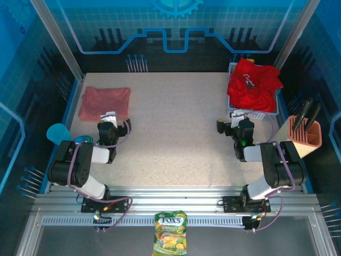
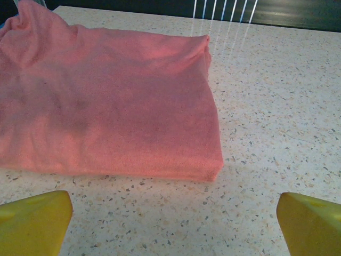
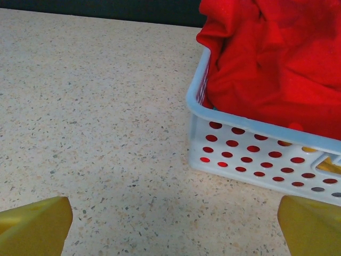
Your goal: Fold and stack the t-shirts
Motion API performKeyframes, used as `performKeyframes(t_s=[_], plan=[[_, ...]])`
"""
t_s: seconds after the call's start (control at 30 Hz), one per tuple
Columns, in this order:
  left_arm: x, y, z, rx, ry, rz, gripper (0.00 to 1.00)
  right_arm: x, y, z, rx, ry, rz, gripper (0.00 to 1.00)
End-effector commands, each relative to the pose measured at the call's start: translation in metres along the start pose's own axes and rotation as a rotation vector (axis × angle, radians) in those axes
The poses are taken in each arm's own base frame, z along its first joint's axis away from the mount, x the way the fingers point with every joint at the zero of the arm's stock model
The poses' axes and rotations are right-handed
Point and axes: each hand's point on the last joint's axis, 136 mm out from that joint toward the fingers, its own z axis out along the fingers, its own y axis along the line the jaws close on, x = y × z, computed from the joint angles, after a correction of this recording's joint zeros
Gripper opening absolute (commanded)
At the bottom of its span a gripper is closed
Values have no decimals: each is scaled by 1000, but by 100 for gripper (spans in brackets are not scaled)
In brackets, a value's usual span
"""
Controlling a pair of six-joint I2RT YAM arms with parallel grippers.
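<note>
Just beyond the left gripper [image 2: 173, 221] lies the pink t-shirt [image 2: 106, 101]; apparently folded.

One pink t-shirt [image 1: 105, 103] lies folded at the table's far left corner. One white basket [image 1: 256, 113] stands at the far right corner, holding a heap of red t-shirts [image 1: 254, 84]; how many is unclear. At the right edge, one orange holder [image 1: 305, 133] contains two dark handles [image 1: 303, 111]. There is one blue cup [image 1: 57, 132] at the left edge and one candy bag [image 1: 170, 233] past the near edge. Two robot arms: left arm [image 1: 80, 165], right arm [image 1: 273, 160].
</note>
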Motion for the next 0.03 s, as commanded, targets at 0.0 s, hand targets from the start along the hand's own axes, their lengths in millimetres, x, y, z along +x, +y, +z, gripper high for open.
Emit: performKeyframes(t_s=[0.0], plan=[[-16, -1, 2, -3, -52, 4, 99, -12, 3, 2, -7, -34, -10, 100]])
